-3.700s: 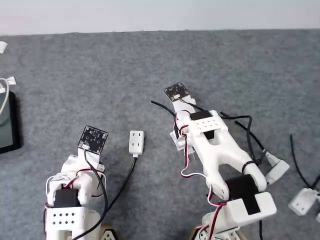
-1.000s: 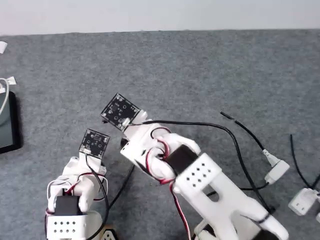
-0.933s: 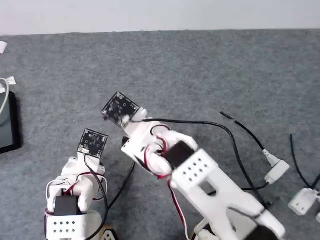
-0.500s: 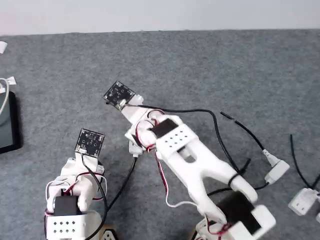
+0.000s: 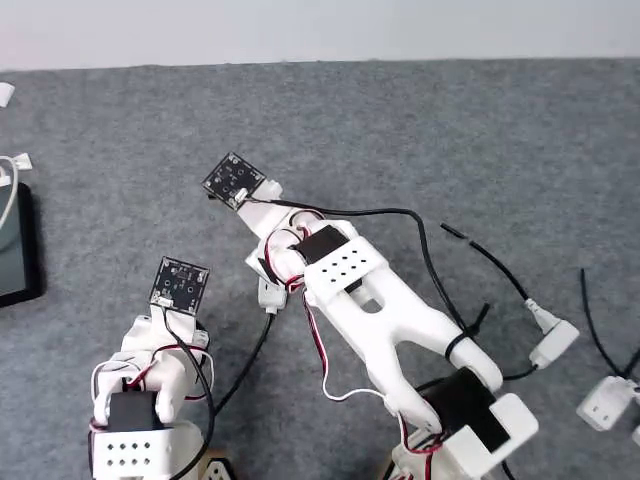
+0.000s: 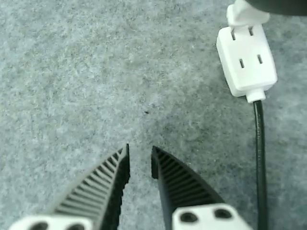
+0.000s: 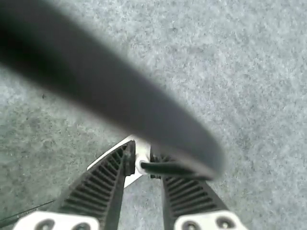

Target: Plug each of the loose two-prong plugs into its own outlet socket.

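Plug [image 7: 138, 160] pinched in right jaws by socket [image 6: 247, 60]; second plug [image 5: 553, 345], second socket [image 5: 607, 400] aside; left jaws slightly spread.

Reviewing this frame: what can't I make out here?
- High view: the outlet socket is mostly under the right arm; its slots are hidden.
- Left wrist view: the plug above the socket is cut off by the frame edge.
- Right wrist view: a blurred black cable crosses over the right gripper, hiding what lies ahead.
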